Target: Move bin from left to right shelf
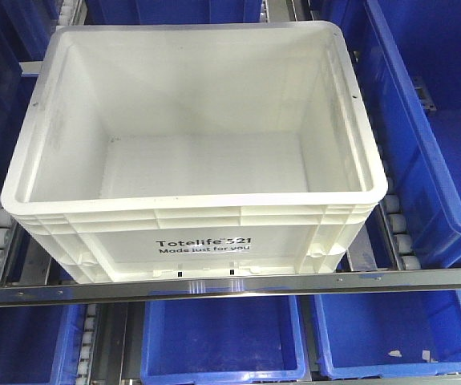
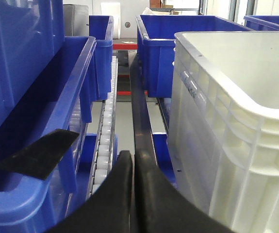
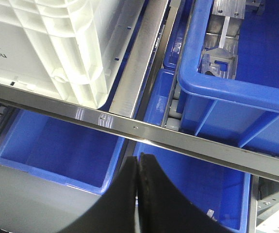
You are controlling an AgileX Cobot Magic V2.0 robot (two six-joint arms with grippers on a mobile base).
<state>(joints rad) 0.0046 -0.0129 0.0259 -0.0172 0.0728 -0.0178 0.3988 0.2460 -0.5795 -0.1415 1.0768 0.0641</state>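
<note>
1. The bin (image 1: pixel 198 152) sits empty at the centre of the front view, on a roller lane, its printed front wall at 6 o'clock against the steel rail (image 1: pixel 230 285).
2. It looks like stiff moulded plastic with a ribbed rim; being empty, it is probably light for its bulk, and the smooth walls may slip under small pads.
3. The best hold is likely one arm on each short side, under the rim ledge or in the rib pockets near the corners at 3 and 9 o'clock.
4. The left gripper (image 2: pixel 133 160) has its fingers pressed together with nothing between them, at 6 o'clock in its view, in the gap beside the bin's left wall.
5. The right gripper (image 3: pixel 138 162) is likewise closed and empty, below the rail, near the bin's front right corner at 11 o'clock.
6. Blue bins (image 1: pixel 438 120) flank the tote at 3 and 9 o'clock, and more sit on the level below at 6 o'clock.
</note>
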